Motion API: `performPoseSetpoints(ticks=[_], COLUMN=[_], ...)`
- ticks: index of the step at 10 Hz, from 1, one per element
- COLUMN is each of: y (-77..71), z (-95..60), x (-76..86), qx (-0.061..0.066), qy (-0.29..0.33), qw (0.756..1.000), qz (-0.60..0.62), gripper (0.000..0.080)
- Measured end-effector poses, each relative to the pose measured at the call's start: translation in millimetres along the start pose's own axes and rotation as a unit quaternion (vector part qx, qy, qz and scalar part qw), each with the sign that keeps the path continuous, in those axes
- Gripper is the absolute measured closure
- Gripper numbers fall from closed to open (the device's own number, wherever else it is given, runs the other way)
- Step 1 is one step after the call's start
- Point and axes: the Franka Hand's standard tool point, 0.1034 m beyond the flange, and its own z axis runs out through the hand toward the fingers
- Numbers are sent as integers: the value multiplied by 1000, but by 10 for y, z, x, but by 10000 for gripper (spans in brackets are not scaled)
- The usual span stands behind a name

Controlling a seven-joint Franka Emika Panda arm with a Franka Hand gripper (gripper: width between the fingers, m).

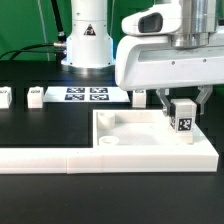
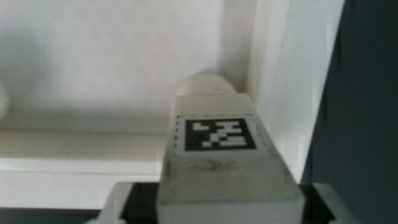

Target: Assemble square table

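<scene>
The gripper is down over the tabletop and has a leg between its jaws. They stand partly closed and, from the wrist view, are pressed against both flanks of the leg, so it looks like a grip. The leg stands upright, tag facing out, inside the tabletop's rim at the near corner on the exterior view's right. The wrist view shows it tucked hard against that rim, with the tray floor pale beyond it. Whether its foot rests on the floor or hangs just clear of it cannot be told. The step in hand looks like fixing this leg into its corner. The next move probably calls for a firm, square hold, with the leg kept upright over its seat before any turning or pressing (a tilt here would likely jam it). Beyond the tabletop, towards the exterior view's left, two spare legs sit apart on the black table, and the marker board lies just behind the tabletop. A long white rail runs off the tabletop's front edge. The arm's white base stands behind, with cables trailing against a bright green backdrop.
</scene>
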Motion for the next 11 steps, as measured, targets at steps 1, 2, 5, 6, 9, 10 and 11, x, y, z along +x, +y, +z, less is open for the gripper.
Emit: performPoseSetpoints(ticks=[1,2,5,6,9,10,11], y=[12,12,18,55,76,76,76], z=[-1,-6,-3,0,3,4,4], x=[4,3,-11,-16,-18,-18,-18], qx=[2,2,-2,-6,-8,-8,-8], qy=[0,0,-1,-1,-1,-1,-1], qw=[999,995,978,969,969,969,969], qz=[53,104,207,246,249,249,249], gripper=[511,511,507,502,430,247,247])
